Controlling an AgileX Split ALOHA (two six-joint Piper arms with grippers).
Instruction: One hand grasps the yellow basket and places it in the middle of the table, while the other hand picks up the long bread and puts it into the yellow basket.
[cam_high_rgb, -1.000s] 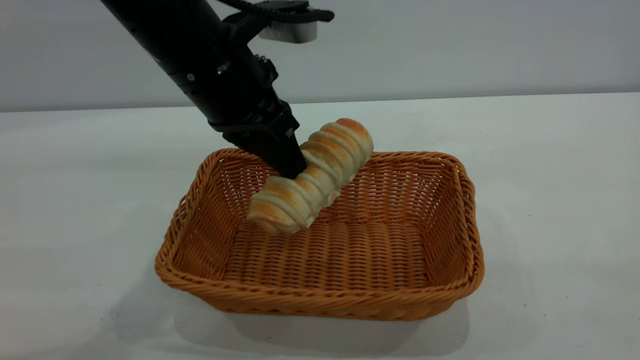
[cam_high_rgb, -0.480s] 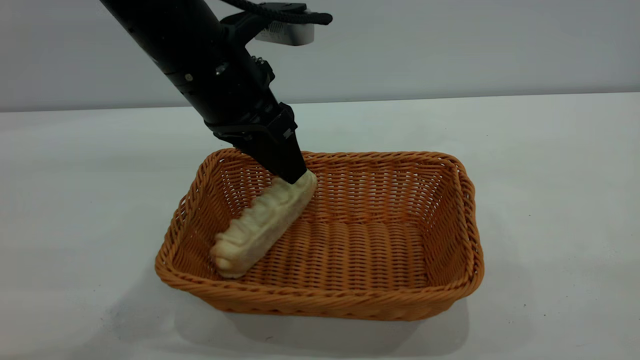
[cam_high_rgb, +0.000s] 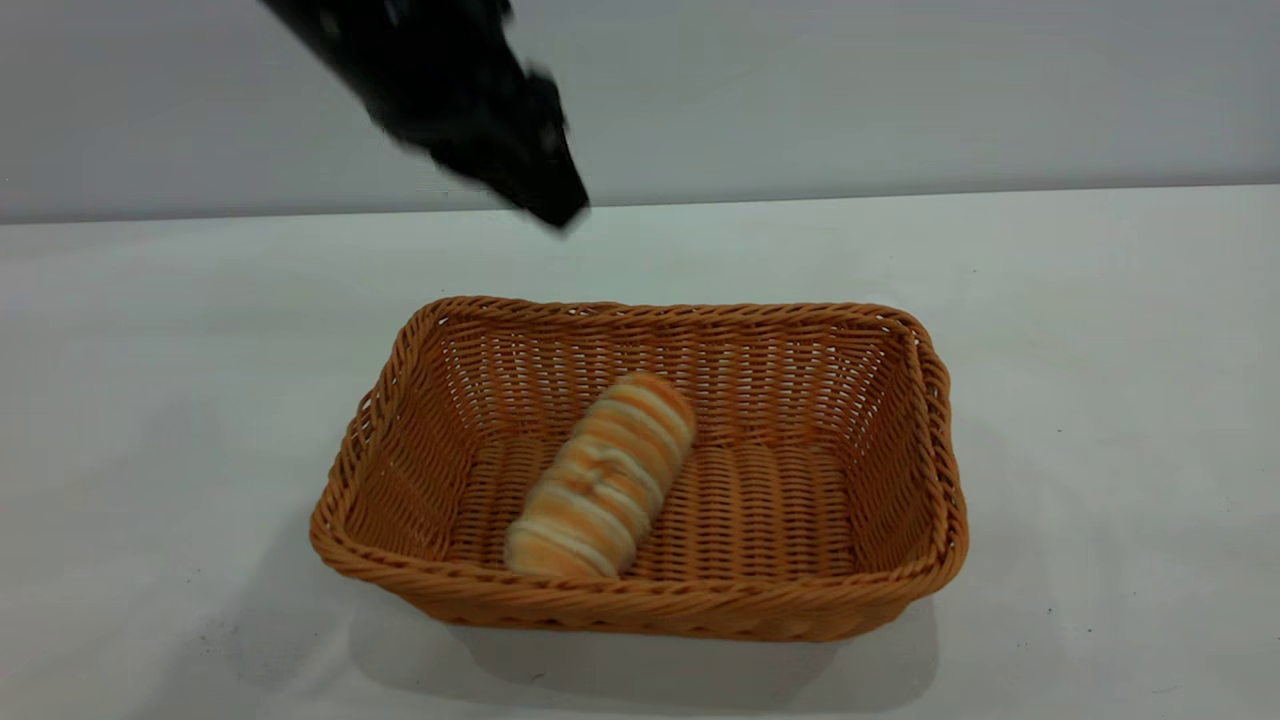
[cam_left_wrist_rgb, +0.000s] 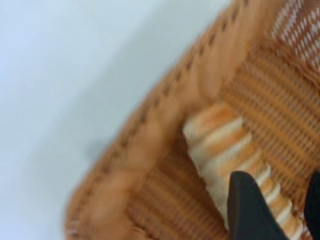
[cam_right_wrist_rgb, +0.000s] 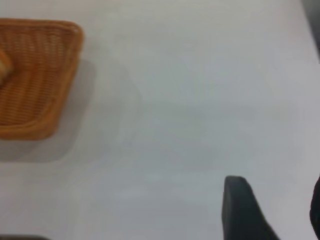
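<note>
Now that the long bread (cam_high_rgb: 603, 478) lies on the woven floor of the yellow basket (cam_high_rgb: 880, 560), the placing step looks finished and what remains is the withdrawal. The loaf rests diagonally in the basket's left half, one end near the front rim at about 7 o'clock, the other pointing toward 1 o'clock, touching nothing but the wicker. The basket itself sits near the middle of the white desk (cam_high_rgb: 1100, 330). The left hand (cam_high_rgb: 560, 205) hangs above the basket's far rim, at roughly 11 o'clock from the bread, well clear of it and holding nothing; in the left wrist view its two dark fingers stand apart with the bread (cam_left_wrist_rgb: 225, 145) visible between and beyond them, so it is released. The right hand (cam_right_wrist_rgb: 272, 210) hovers over bare desk well apart from the basket (cam_right_wrist_rgb: 35, 80), its fingers spread and empty. By my reading, the next move only asks the left arm to clear the basket without brushing the rim.
</note>
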